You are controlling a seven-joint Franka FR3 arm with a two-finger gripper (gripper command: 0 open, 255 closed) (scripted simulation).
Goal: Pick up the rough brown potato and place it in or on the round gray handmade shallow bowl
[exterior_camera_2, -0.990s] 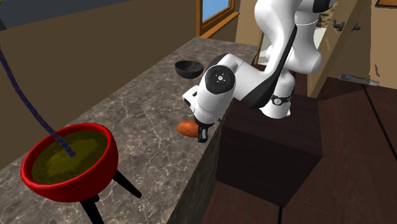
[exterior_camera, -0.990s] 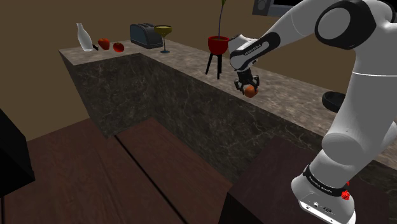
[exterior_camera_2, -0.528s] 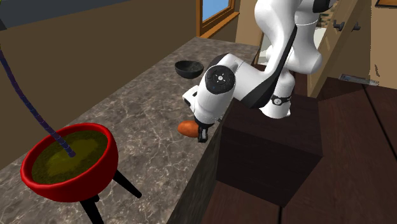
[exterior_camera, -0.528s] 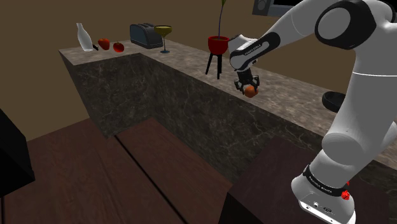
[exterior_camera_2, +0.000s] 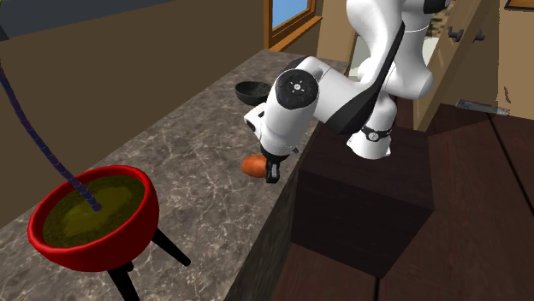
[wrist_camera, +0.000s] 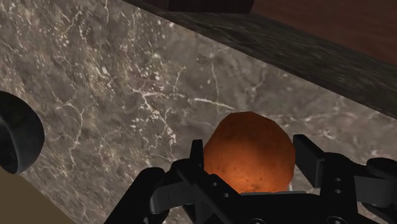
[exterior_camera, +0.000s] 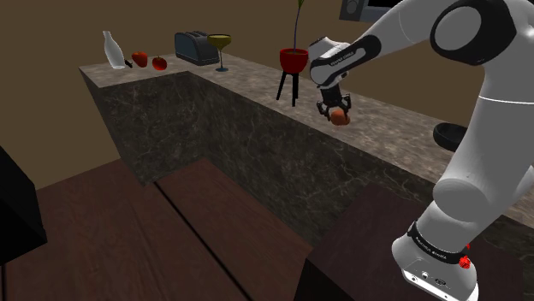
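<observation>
Over marbled counter (wrist_camera: 127, 76), black fingers (wrist_camera: 307, 158) clamp the orange-brown potato (wrist_camera: 249, 153) between them.

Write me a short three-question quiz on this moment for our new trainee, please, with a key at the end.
1. True or false: the potato lies in the dark bowl.
2. The gripper is: A open; B shut on nothing; C shut on the potato.
3. Fill in: in the shoulder view, the red pot on black legs stands on the stone counter to the gripper's ____ (left or right).

Key: 1 false, the potato is between the fingers and apart from the bowl; 2 C; 3 left.
</observation>
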